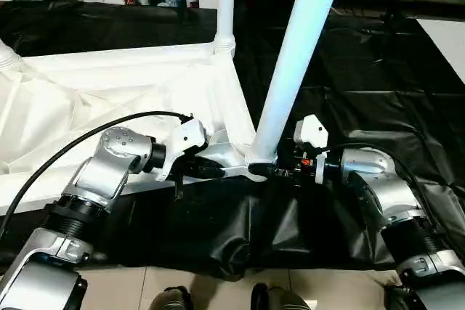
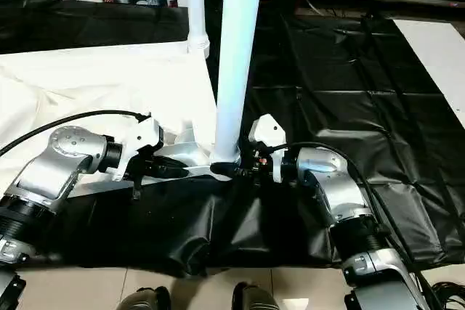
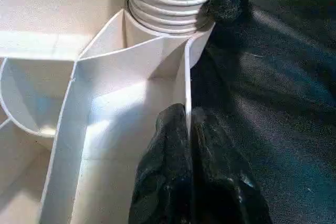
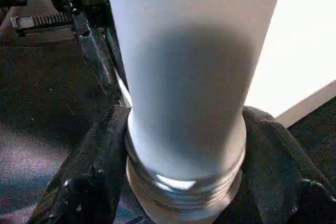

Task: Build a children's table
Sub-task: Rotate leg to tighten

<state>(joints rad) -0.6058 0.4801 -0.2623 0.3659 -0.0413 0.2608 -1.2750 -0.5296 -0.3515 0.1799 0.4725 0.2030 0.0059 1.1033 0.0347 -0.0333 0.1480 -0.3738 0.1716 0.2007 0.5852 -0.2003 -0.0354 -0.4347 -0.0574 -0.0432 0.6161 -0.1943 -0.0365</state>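
My left gripper (image 3: 189, 145) pinches the tabletop (image 1: 109, 85) rim wall; my right gripper (image 4: 184, 145) clasps the near leg (image 1: 294, 56) at its threaded base, in the corner socket.

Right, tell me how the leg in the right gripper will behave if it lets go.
The leg looks like a stiff tube. Its threads still show above the corner socket, so it is probably not fully seated and might tip. It leans in the right gripper, tall and narrow-based.
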